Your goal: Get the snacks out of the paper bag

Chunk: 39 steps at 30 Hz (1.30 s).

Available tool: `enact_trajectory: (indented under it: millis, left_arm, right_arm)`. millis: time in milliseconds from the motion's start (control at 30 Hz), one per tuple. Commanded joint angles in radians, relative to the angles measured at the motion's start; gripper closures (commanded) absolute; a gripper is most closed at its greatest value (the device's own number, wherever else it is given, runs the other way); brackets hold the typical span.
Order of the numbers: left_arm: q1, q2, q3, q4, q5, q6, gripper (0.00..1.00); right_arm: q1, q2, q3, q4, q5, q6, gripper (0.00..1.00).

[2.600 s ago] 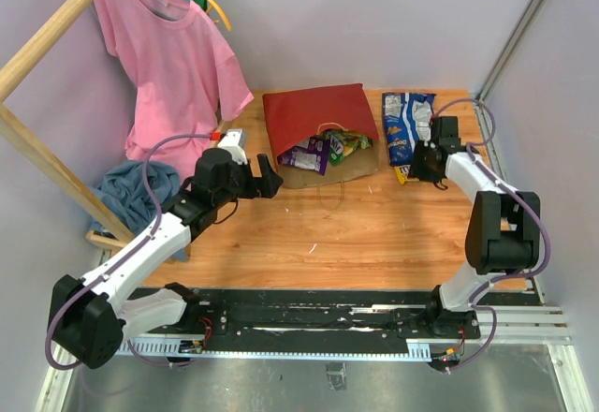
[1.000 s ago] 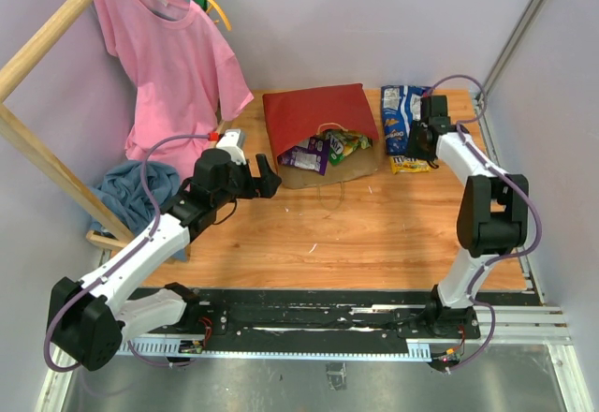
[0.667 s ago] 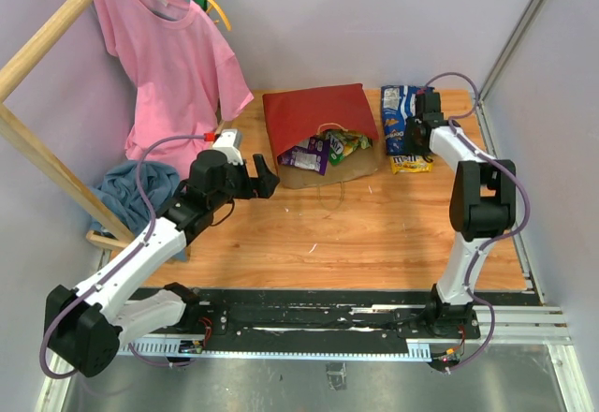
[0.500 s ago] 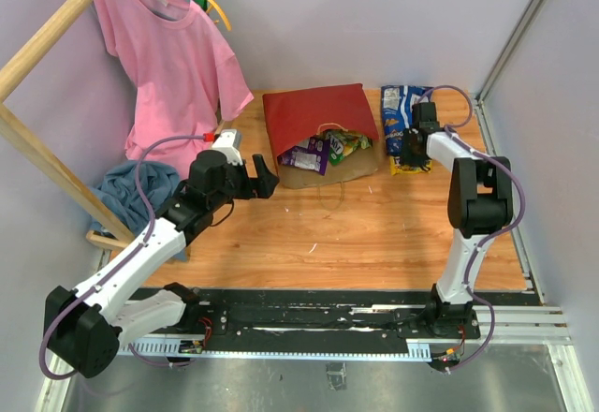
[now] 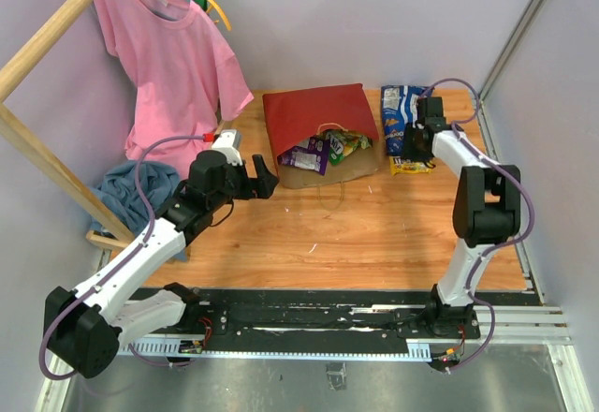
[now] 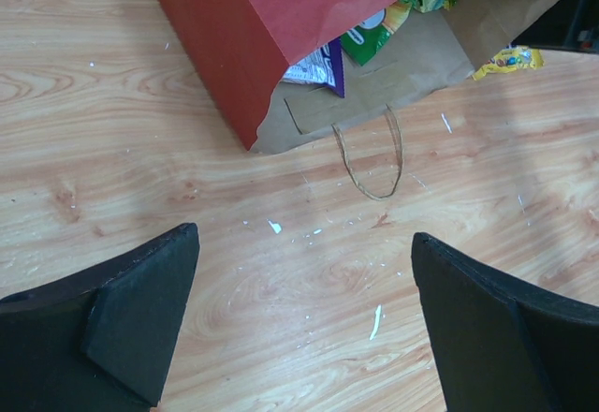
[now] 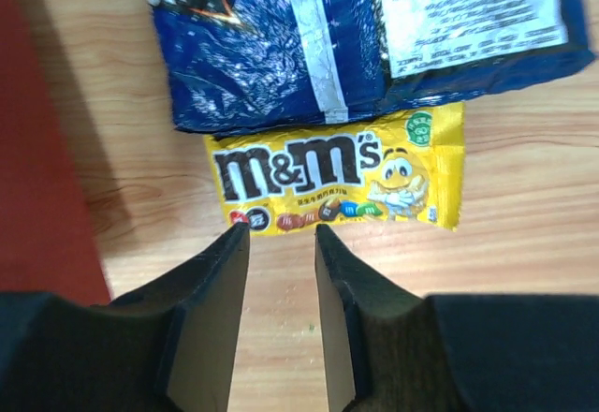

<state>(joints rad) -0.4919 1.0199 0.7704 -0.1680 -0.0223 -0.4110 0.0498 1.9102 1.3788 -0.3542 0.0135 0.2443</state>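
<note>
Since the earlier frames, the right gripper (image 5: 418, 140) is sitting farther back and closer to the paper bag (image 5: 314, 112). The blue-white cookie bag (image 5: 398, 117) is also lying farther back, uncovering the yellow candy pack (image 5: 412, 164) at its near end. In the top view, the paper bag is lying on its side at the back of the table (image 5: 356, 234), mouth facing the arms, with a purple packet (image 5: 304, 157) and a green packet (image 5: 348, 142) showing in the mouth. The left gripper (image 5: 267, 176) is hovering just left of that mouth. In the left wrist view, its fingers are standing wide apart over bare wood with nothing between them, and a twisted handle (image 6: 374, 154) is lying flat before the bag. In the right wrist view, the right gripper's fingers are standing narrowly apart and empty, tips at the near edge of the yellow candy pack, which is touching the blue-white cookie bag.
</note>
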Motion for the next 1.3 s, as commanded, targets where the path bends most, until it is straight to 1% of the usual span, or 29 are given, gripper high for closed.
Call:
enact_trajectory:
  millis: [0,100,267,367,467,600,700,800,867,933,967,1033,1167,1267]
  left_arm:
    - [0.007,-0.022,0.009,0.004,-0.005,0.008,0.00]
    - [0.007,-0.016,0.008,0.008,0.003,0.005,0.00]
    - [0.007,-0.015,0.009,0.016,0.023,0.000,0.00]
    - [0.007,-0.014,0.009,0.020,0.028,-0.001,0.00]
    - [0.007,-0.010,0.007,0.020,0.033,0.000,0.00]
    - [0.007,-0.009,-0.001,0.020,0.029,0.000,0.00]
    - [0.007,-0.005,-0.011,0.036,0.034,-0.005,0.00]
    - [0.007,0.010,-0.016,0.054,0.062,-0.014,0.00]
    - [0.007,0.022,-0.016,0.063,0.073,-0.018,0.00]
    - [0.007,0.032,-0.015,0.069,0.075,-0.019,0.00]
    - [0.007,0.034,-0.016,0.071,0.079,-0.019,0.00]
    - [0.007,0.034,-0.017,0.078,0.083,-0.019,0.00]
    - [0.007,0.018,-0.027,0.078,0.082,-0.014,0.00]
    - [0.007,-0.014,-0.047,0.069,0.071,-0.011,0.00]
  right_arm:
    - [-0.005,-0.132,0.009,-0.052,0.002,0.007,0.63]
    - [-0.005,-0.165,-0.017,-0.086,0.016,0.009,0.60]
    - [-0.003,-0.197,-0.122,-0.079,-0.003,0.026,0.51]
    - [0.003,-0.195,-0.170,-0.068,0.002,0.025,0.39]
    - [0.008,-0.205,-0.200,-0.057,-0.015,0.026,0.32]
    - [0.057,-0.302,-0.299,0.041,-0.029,0.069,0.20]
    - [0.138,-0.414,-0.470,0.182,-0.052,0.171,0.16]
    - [0.288,-0.531,-0.648,0.358,-0.057,0.328,0.17]
    - [0.393,-0.593,-0.747,0.503,-0.047,0.426,0.17]
    - [0.458,-0.616,-0.824,0.685,-0.049,0.523,0.17]
    - [0.470,-0.606,-0.858,0.833,-0.063,0.576,0.16]
    - [0.475,-0.535,-0.881,1.007,-0.086,0.666,0.16]
    - [0.473,-0.349,-0.801,1.183,-0.116,0.786,0.17]
    - [0.476,-0.195,-0.730,1.319,-0.137,0.930,0.24]
